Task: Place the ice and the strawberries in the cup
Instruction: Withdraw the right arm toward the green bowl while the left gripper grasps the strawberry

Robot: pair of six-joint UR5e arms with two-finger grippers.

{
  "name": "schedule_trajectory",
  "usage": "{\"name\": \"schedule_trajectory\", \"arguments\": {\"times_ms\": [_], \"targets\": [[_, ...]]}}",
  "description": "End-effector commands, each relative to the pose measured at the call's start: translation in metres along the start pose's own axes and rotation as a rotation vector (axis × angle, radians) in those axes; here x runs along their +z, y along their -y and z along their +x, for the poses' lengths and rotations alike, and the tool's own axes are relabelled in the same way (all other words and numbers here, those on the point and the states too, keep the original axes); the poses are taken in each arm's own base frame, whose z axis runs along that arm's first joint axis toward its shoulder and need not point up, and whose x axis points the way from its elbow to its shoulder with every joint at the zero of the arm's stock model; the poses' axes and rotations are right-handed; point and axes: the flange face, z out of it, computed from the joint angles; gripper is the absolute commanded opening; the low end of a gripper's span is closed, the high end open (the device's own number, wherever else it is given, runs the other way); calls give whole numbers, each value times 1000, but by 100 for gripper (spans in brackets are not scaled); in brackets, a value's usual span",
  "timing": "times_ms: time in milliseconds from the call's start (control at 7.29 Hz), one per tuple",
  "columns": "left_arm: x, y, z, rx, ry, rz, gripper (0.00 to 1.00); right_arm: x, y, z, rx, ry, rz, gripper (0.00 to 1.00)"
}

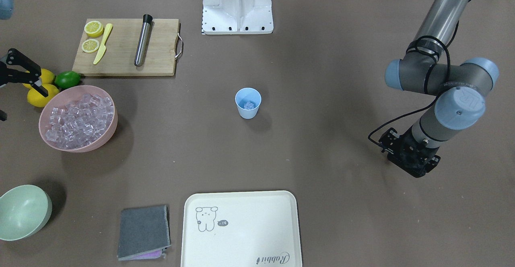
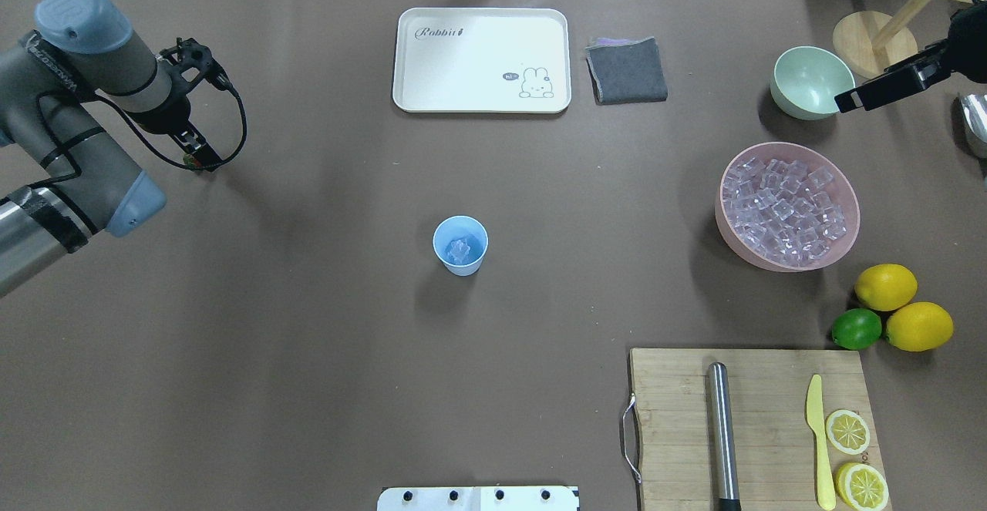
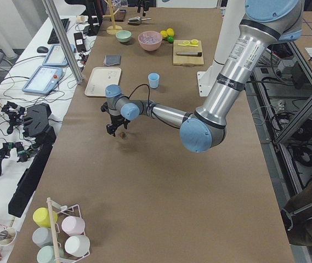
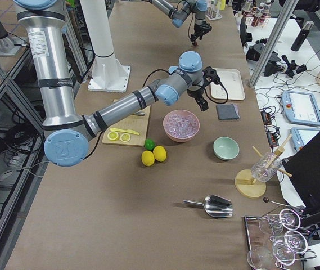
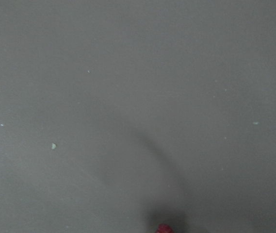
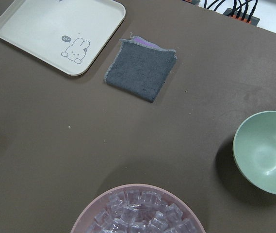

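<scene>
Cup [image 2: 460,245] one, bowls [image 2: 771,262] two, whole lemons [image 2: 885,286] two, lime [image 2: 856,329] one.

- The table cover [image 2: 308,341] is brown, flat and matt.
- The cup [image 2: 460,245] is smooth light-blue plastic.
- The ice [image 2: 786,206] is clear and shiny like glass.
- The pink bowl [image 2: 771,260] looks like smooth plastic.
- The green bowl [image 2: 810,83] is smooth with a soft shine.
- The cutting board [image 2: 678,418] is pale wood with lines in it.
- The rod [image 2: 722,434] is shiny metal.
- The knife [image 2: 819,442] is yellow plastic.
- The cloth [image 2: 626,70] is grey and fuzzy.
- The tray [image 2: 478,56] is smooth and cream.
</scene>
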Motion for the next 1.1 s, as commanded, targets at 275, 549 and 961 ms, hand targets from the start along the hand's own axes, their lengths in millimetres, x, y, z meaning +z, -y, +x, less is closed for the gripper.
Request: {"name": "schedule_trajectory", "arguments": {"times_ms": [275, 549, 961], "targets": [[9, -6, 2, 3, -6, -16, 70, -1, 0, 6, 10, -7, 0, 100], [8, -8, -2, -6, -2, -20, 59, 0, 0, 8, 13, -19, 3, 100], [2, -9, -11, -22, 1, -19, 0, 1, 1, 10, 12, -35, 6, 100]]}}
